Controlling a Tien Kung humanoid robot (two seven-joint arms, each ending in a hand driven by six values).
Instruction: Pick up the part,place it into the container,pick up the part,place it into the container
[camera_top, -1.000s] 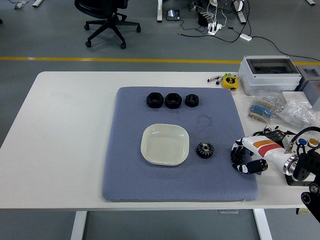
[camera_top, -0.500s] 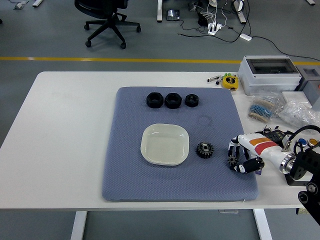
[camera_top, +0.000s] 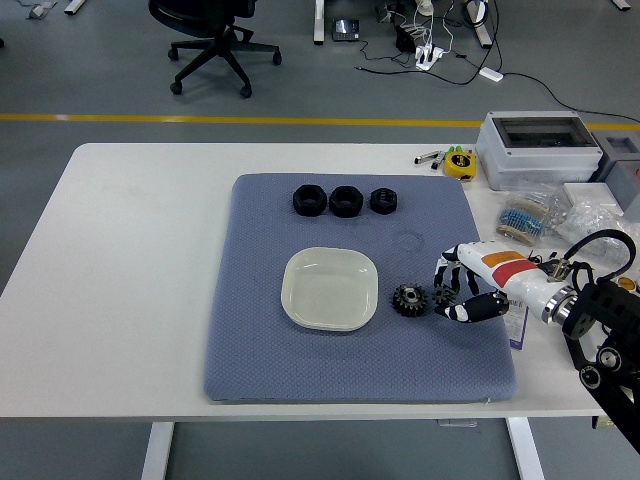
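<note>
Right robot hand (camera_top: 462, 292), white with black finger joints, reaches in from the right over the blue-grey textured mat (camera_top: 260, 350). Its fingers are curled around a small dark gear (camera_top: 444, 297), pinched between thumb and fingers; whether it is lifted off the mat or resting on it can't be told. Just left of it, a second black toothed gear with a metal hub (camera_top: 409, 299) lies flat on the mat, close to the held one, maybe touching, too tight to tell. That loose gear sits between the hand and the cream square dish with rounded corners (camera_top: 330, 289), which is mid-mat.

Three black hex-shaped nuts (camera_top: 344, 200) sit in a row near the mat's far edge, well apart from the hand. A faint ring mark (camera_top: 409, 241) shows on the mat right of the dish.

Off the mat on the white table (camera_top: 130, 280): yellow tape measure (camera_top: 460, 163), grey plastic box with clear lid (camera_top: 537, 147), clear bags of small parts (camera_top: 560, 220), partly cut off at the right edge. Black office chair (camera_top: 212, 40) on the floor behind, top cropped.

The held gear is mostly in view between thumb and fingers; its teeth show. Left arm isn't visible.
</note>
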